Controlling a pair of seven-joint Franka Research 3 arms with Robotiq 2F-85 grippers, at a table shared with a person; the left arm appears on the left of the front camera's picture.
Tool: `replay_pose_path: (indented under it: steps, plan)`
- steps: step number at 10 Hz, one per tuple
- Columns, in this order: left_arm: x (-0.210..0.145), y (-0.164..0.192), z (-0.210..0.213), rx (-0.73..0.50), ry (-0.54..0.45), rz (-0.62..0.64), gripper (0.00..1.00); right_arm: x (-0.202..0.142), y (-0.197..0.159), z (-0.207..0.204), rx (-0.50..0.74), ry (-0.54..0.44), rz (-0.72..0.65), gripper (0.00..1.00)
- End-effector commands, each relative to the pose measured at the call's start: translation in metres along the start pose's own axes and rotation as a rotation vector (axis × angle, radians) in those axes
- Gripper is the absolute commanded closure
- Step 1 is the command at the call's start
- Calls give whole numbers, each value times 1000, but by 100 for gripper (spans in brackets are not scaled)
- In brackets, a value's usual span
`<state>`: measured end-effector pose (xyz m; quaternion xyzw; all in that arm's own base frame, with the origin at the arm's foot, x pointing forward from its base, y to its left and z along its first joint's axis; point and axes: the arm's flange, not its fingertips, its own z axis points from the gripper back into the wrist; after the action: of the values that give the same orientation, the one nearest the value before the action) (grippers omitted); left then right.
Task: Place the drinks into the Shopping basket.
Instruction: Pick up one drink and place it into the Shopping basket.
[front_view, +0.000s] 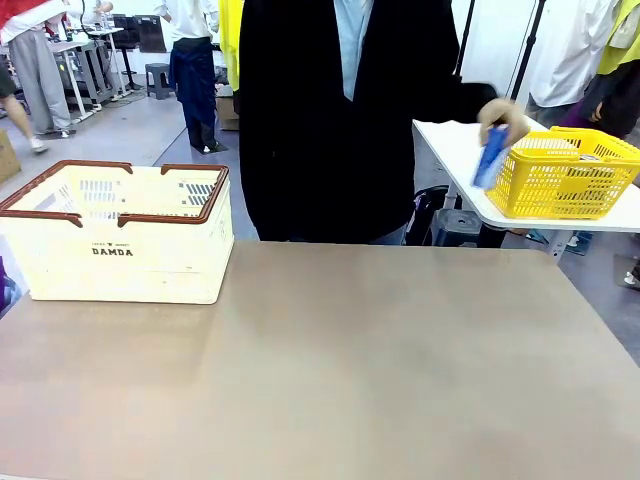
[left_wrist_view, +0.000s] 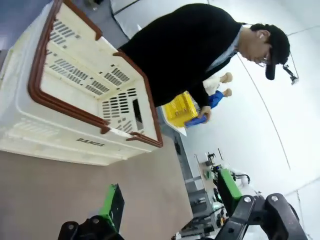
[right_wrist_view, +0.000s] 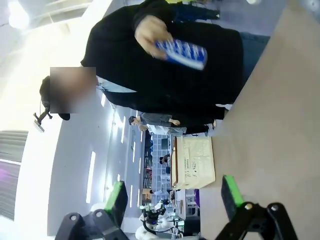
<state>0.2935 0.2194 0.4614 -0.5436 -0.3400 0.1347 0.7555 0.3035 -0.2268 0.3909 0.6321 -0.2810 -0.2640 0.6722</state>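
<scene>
The cream-white Shopping basket with a brown rim and "DAMDA" on its side stands at the table's far left; it also appears close up and far off. A person in a black jacket holds a blue drink can in one hand beside the yellow basket; the can shows again. My left gripper is open with nothing between its green pads. My right gripper is open too, empty.
A smaller yellow basket sits on a white side table at the far right. The brown tabletop stretches wide in front of the person. Other people stand farther back.
</scene>
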Motion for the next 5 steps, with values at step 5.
replay_pose_path:
  steps: [5]
  plan:
    - [5,-13,7,-33,38,-7,0,-8,7,2,-33,62,7,0]
